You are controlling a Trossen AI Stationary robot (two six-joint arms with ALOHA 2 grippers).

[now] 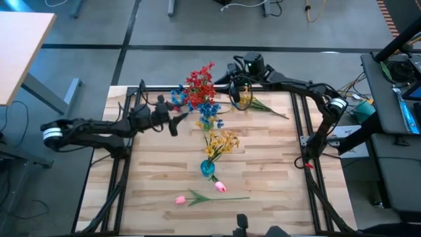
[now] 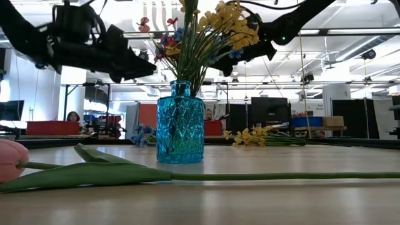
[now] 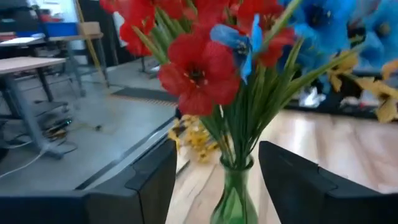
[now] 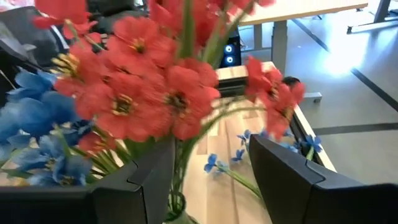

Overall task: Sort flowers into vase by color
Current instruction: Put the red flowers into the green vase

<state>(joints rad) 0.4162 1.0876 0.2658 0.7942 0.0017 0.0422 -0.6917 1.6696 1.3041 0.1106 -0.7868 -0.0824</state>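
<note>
Table [image 1: 263,164]: a light wooden butcher-block top, framed by dark rails.
Blue vase [image 1: 208,168]: stood upright near the middle of the table, filled with yellow flowers [image 1: 222,142].
Green vase [image 3: 235,198]: stood upright toward the far edge, filled with red flowers [image 1: 200,84]; blue flowers [image 1: 209,109] are seen just beside them.
One pink tulip: laid flat near the front edge, on a long green stem.
Yellow spray [image 1: 253,101]: laid flat at the far right.
Blue spray [image 4: 231,167]: laid flat by the far edge.
</note>
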